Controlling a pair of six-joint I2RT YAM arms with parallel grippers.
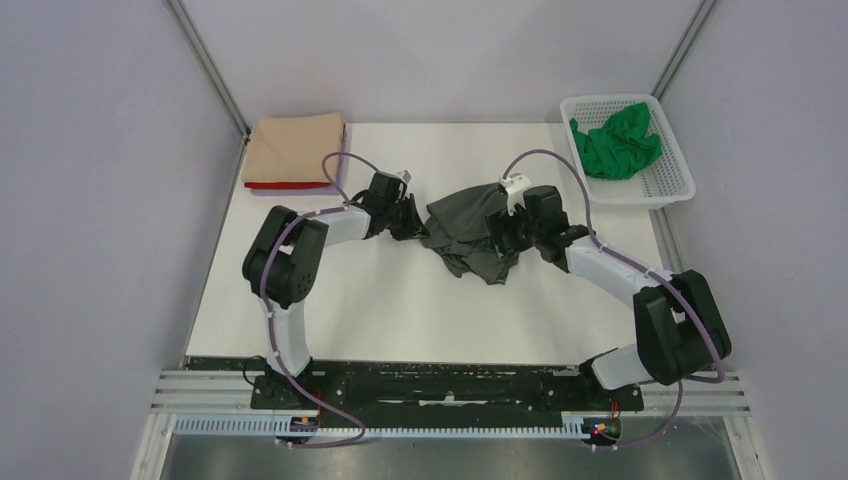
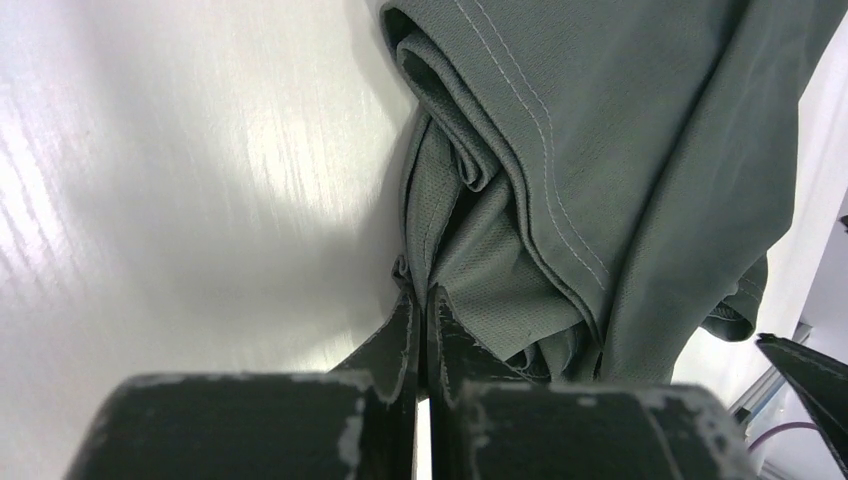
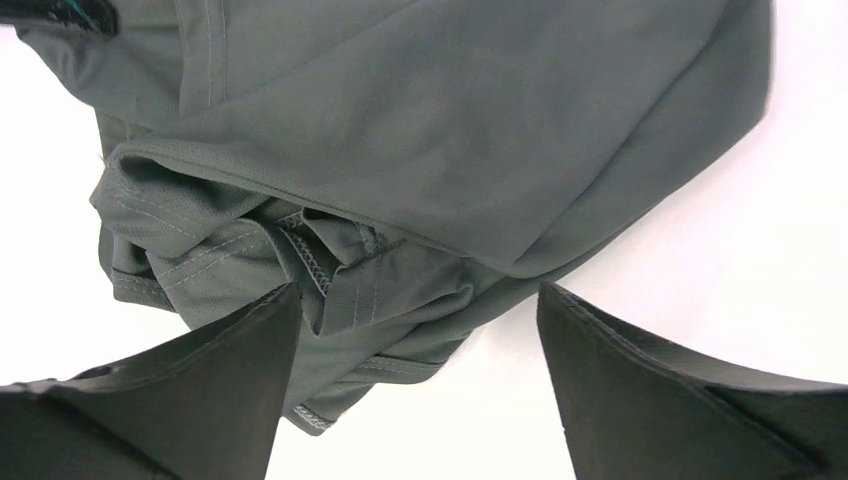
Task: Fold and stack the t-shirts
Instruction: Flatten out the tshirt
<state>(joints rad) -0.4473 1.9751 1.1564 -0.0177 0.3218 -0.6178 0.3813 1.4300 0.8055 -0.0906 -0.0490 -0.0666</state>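
A dark grey t-shirt [image 1: 465, 232] lies crumpled in the middle of the white table. My left gripper [image 1: 408, 218] is at its left edge. In the left wrist view the gripper [image 2: 420, 300] is shut, pinching a small fold of the grey t-shirt [image 2: 600, 150]. My right gripper [image 1: 503, 235] is over the shirt's right side. In the right wrist view it [image 3: 418, 300] stands wide open, with bunched hems of the grey t-shirt [image 3: 450, 130] between its fingers [image 3: 230, 370] and nothing gripped. A folded tan t-shirt [image 1: 295, 147] rests on a red one [image 1: 285, 185] at the back left.
A white mesh basket [image 1: 680, 185] at the back right corner holds a crumpled bright green t-shirt [image 1: 615, 140]. Grey walls close in the table on the left, right and back. The arm bases stand on a black rail [image 1: 450, 385] at the near edge.
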